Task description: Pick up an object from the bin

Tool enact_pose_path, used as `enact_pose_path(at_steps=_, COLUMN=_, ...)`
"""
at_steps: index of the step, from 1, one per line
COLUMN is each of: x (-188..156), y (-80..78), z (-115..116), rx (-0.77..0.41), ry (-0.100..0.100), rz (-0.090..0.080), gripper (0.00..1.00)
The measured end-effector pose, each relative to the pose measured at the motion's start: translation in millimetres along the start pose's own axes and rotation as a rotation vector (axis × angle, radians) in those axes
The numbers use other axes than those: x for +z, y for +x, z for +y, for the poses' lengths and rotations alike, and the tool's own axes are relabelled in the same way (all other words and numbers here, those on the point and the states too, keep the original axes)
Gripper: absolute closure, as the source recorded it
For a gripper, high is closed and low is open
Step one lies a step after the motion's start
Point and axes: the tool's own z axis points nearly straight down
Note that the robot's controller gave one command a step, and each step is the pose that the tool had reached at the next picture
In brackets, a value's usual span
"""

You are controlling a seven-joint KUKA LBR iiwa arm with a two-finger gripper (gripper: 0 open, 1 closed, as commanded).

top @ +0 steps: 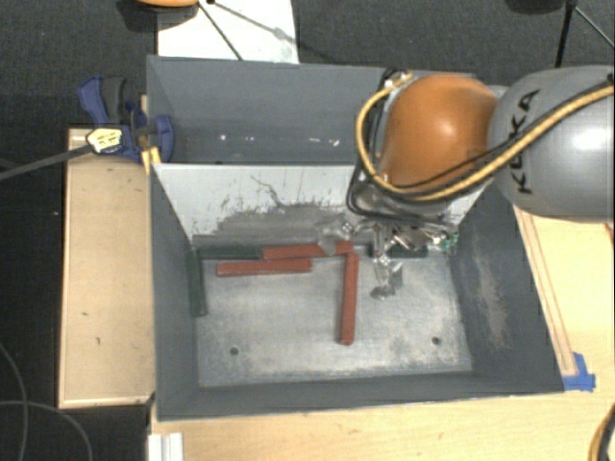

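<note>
My gripper (386,269) hangs low in the bin's right half, under the arm's orange cover. It is just right of the top end of a long red-brown stick (346,301) that lies lengthwise toward the bin's front. Whether it touches that stick I cannot tell. Two more red-brown sticks lie crosswise to the left, a longer one (264,268) and a shorter one (291,252) behind it.
A dark green stick (229,254) lies crosswise at the back left, and another dark green stick (197,288) runs along the left wall. Something small and green (440,243) shows by the right wall behind the gripper. The arm covers the back right corner.
</note>
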Motion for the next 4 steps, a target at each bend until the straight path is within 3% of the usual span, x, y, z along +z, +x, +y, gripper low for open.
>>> enact_pose_path(at_steps=1, x=9.6, y=17.2, z=2.8, rx=-0.124, ry=-0.001, rz=0.002, gripper=0.00)
enact_pose_path(at_steps=2, x=62.8, y=9.3, z=-0.1, rx=-0.439, ry=0.002, rz=-0.001, gripper=0.00)
enact_pose_path(at_steps=3, x=98.3, y=4.9, z=7.7, rx=-0.687, ry=-0.005, rz=0.002, gripper=1.00)
enact_pose_path(at_steps=4, x=98.3, y=4.9, z=7.7, rx=-0.686, ry=-0.005, rz=0.002, gripper=1.00)
